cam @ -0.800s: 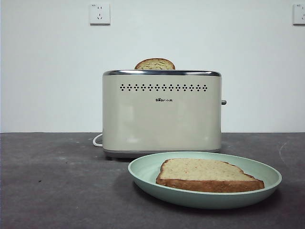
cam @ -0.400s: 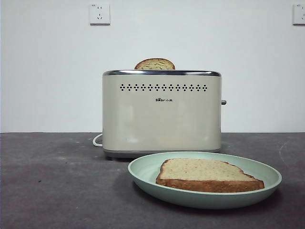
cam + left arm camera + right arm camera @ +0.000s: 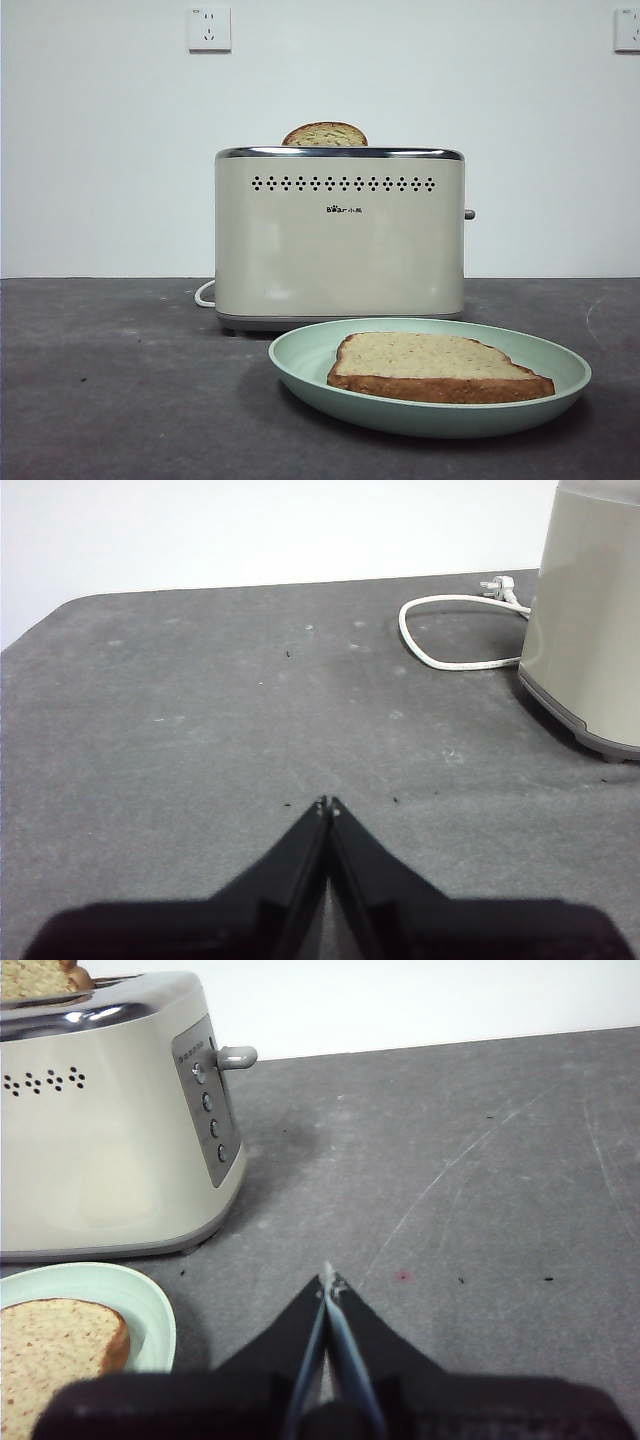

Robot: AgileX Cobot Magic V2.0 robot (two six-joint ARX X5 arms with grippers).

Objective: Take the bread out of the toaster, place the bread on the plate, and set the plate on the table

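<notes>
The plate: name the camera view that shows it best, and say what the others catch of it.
Front view: the whole plate shows, resting on the table with the bread flat on it. Right wrist view catches only one edge of it, bread included. Left wrist view shows none of it.

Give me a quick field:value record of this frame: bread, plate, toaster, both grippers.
bread: lying flat on the plate
plate: resting on the table, in front of the toaster
toaster: upright behind the plate, second slice poking out of the top
cord: white, looped beside the toaster
left gripper: shut, holding nothing, above bare table
right gripper: shut, holding nothing, near the plate's edge
</notes>
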